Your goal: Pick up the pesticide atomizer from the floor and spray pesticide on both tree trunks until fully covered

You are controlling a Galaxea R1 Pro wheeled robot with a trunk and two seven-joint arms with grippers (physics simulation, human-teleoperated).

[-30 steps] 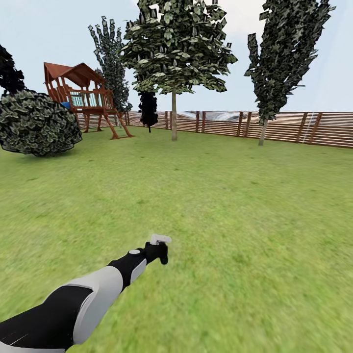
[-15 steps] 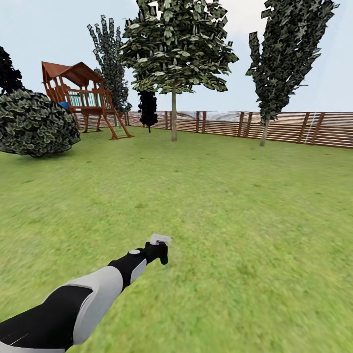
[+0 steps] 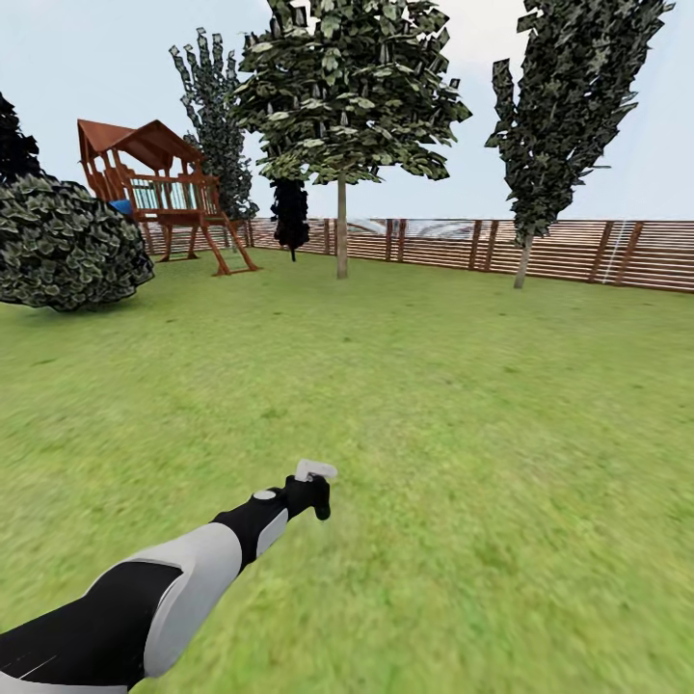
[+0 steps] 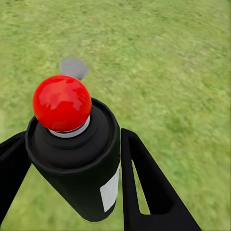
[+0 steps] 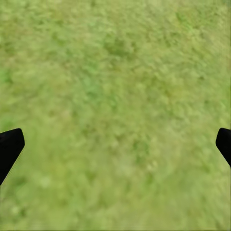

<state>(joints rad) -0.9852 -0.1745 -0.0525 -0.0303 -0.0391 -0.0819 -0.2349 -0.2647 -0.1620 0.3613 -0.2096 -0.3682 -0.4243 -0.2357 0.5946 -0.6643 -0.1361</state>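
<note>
The left gripper (image 4: 72, 192) grips the pesticide atomizer (image 4: 77, 154) upright. The nearer tree trunk (image 3: 341, 231) stands far ahead of it, before the fence (image 3: 540, 253). The right gripper (image 5: 115, 144) gapes wide.

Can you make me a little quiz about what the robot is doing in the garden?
1. True or false: the left gripper is shut on the pesticide atomizer.
2. What colour is the ball on top of the atomizer: A green, B red, C yellow?
3. What stands left of the nearer tree trunk in the head view, in front of the wooden fence?

Key: 1 true. 2 B. 3 The wooden playhouse.
</note>
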